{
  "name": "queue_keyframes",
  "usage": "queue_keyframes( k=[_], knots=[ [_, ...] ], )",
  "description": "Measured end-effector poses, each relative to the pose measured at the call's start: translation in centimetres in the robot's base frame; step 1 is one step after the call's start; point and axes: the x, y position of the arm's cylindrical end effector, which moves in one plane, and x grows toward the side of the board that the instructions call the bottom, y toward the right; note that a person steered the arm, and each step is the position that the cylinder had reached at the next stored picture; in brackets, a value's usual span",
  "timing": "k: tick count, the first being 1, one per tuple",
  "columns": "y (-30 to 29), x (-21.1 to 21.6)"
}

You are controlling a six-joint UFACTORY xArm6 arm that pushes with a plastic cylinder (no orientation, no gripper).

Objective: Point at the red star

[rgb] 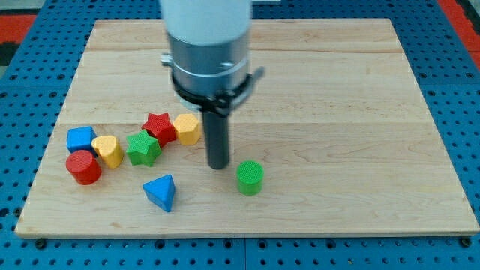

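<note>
The red star (159,126) lies left of the board's middle, between a green star (142,148) at its lower left and a yellow hexagon (187,129) at its right, touching or nearly touching both. My tip (218,166) rests on the board to the right of and below the yellow hexagon, apart from the red star. A green cylinder (250,178) stands just right of and below the tip.
A blue block (80,139), a yellow heart-like block (109,151) and a red cylinder (83,167) cluster at the view's left. A blue triangle (160,192) lies near the bottom edge. The wooden board (337,97) sits on a blue pegboard surface.
</note>
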Motion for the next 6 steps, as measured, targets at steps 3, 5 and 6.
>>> queue_keyframes(
  k=[3,5,6],
  knots=[
    [-6.1,-17.8],
    [-15.5,-11.9],
    [-10.9,-7.5]
  ],
)
